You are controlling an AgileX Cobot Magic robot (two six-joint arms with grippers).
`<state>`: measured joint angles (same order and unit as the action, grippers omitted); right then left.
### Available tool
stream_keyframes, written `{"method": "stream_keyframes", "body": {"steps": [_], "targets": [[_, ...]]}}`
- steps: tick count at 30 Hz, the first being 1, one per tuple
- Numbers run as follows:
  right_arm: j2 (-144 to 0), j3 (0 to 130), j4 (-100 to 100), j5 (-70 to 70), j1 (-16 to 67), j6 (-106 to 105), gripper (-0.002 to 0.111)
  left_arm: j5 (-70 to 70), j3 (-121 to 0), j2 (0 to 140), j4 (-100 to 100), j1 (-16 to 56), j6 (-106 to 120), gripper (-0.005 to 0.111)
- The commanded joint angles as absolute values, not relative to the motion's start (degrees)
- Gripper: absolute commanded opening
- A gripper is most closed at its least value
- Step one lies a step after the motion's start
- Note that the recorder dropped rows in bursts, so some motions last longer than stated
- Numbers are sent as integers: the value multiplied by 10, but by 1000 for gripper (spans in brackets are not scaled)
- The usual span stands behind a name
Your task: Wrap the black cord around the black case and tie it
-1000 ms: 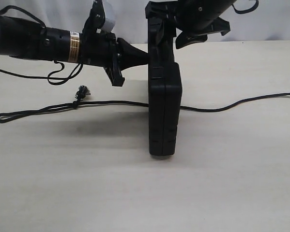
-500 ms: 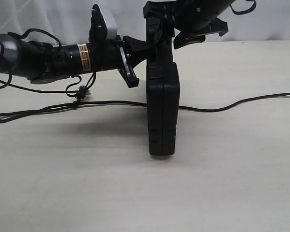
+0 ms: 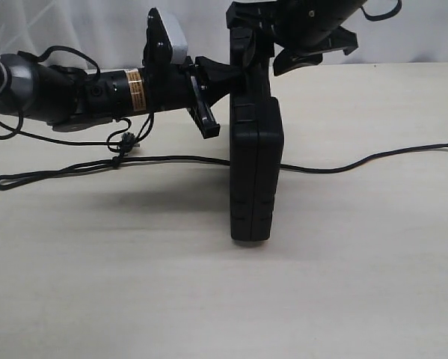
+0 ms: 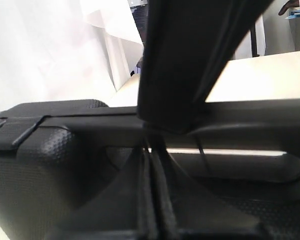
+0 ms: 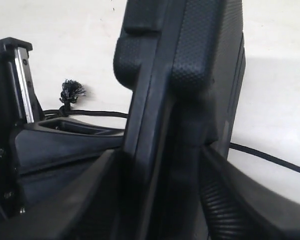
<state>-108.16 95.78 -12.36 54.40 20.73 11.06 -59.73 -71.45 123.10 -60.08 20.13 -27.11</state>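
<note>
Shifting right since a second ago, my left pincer is lying clenched and empty, its tips pressing the black case from the left. My right pincer is grasping the case's top, standing it on end on the surface. The black cord is lying left to right, crossing at the case. Hazard: my sideways push may be twisting the case out of that grasp and toppling it. Count: one case, one cord, two pincers.

Left gripper closed; tips at black case
</note>
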Motion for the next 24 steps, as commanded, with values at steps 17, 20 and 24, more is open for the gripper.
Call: {"method": "stream_keyframes", "body": {"steps": [17,20,24], "targets": [[-1113,939,-124,542,206,77,46,-573,-711,1234,-609,221,-252,0],[-1109,942,-126,530,206,77,46,-568,-711,1234,-610,221,-252,0],[-1108,967,-126,544,206,77,46,-558,-711,1234,-614,221,-252,0]]}}
